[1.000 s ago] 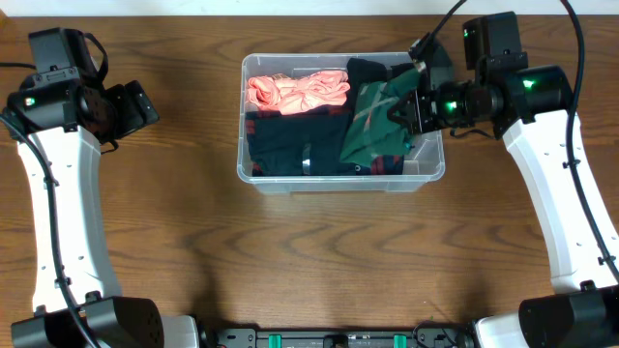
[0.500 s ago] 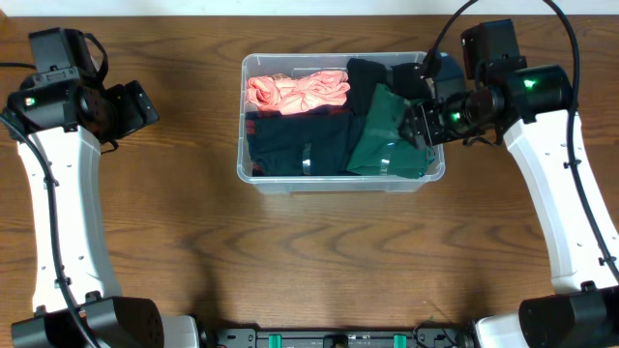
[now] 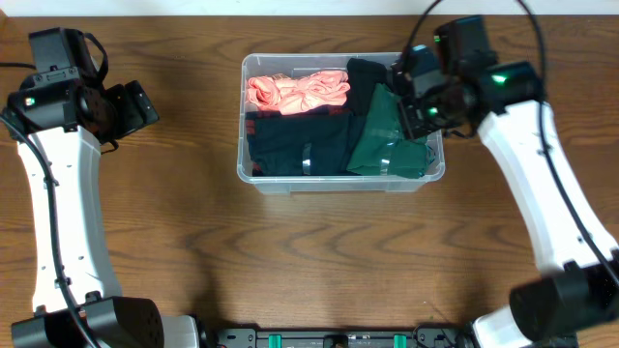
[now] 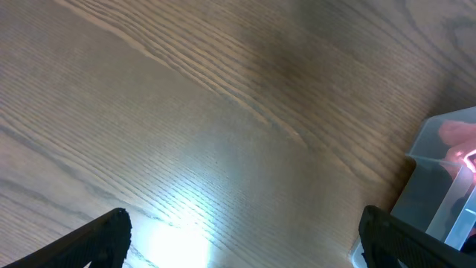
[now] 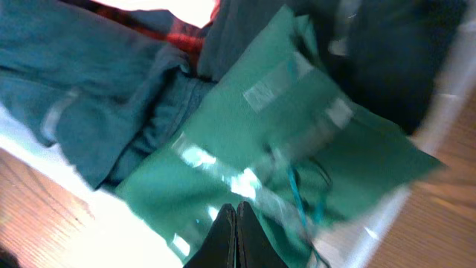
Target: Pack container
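Observation:
The clear plastic container stands at the table's middle back. It holds a pink garment, a dark navy garment, a black garment and a green garment at its right end. My right gripper hovers over the green garment; its fingers are pressed together with nothing between them. My left gripper is open and empty over bare table, left of the container, whose corner shows in the left wrist view.
The wooden table stretches in front of and beside the container. The right arm's black cable arcs above the container's back right corner.
The green garment, held up by my right gripper a second ago, now lies flat in the container. My right gripper has moved slightly down over it. The left arm has not moved.

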You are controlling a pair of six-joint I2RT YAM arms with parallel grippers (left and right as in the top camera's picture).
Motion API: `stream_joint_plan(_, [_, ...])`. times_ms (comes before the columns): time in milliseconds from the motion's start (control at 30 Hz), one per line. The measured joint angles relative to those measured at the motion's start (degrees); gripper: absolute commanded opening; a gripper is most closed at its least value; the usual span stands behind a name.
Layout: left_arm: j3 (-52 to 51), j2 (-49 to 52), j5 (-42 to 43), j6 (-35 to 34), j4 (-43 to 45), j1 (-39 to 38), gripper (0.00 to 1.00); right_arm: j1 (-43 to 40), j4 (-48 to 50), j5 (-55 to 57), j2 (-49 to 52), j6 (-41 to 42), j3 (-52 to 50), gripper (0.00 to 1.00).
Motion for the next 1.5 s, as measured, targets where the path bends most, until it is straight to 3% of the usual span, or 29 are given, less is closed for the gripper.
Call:
stream_joint_plan(267, [0.0,0.0,0.0,0.0,0.0,0.0,0.98,0.1,4.3,-0.1,11.6,0.0,0.0,0.01])
stream_joint_plan(467, [0.0,0.0,0.0,0.0,0.0,0.0,0.98,0.1,5.6,-0.1,12.0,0.0,0.4,0.01])
stream_joint_plan(667, [0.0,0.0,0.0,0.0,0.1,0.0,0.98,-0.6,0.7,0.1,11.8,0.0,5.3,0.02])
stream_joint_plan(733, [0.0,0.0,0.0,0.0,0.1,0.0,0.98,-0.8,-1.8,0.3,11.1,0.0,7.3,0.11])
stream_joint_plan(833, [0.0,0.0,0.0,0.0,0.3,0.0,0.98,-0.9,-4.5,1.1,9.2,0.1,9.7,0.51])
stream_joint_plan(967, [0.0,0.0,0.0,0.0,0.3,0.0,0.98,-2.4,-5.7,2.4,6.9,1.1,12.5,0.78])
stream_joint_plan(1033, [0.0,0.0,0.0,0.0,0.3,0.0,0.98,-4.9,-5.4,3.7,5.8,2.6,13.3,0.99])
stream_joint_plan(1367, [0.0,0.0,0.0,0.0,0.3,0.0,0.98,-24.2,-4.8,10.4,4.4,9.8,13.9,0.99])
stream_joint_plan(1500, [0.0,0.0,0.0,0.0,0.3,0.0,0.98,-26.9,-4.8,11.0,4.4,11.0,13.9,0.99])
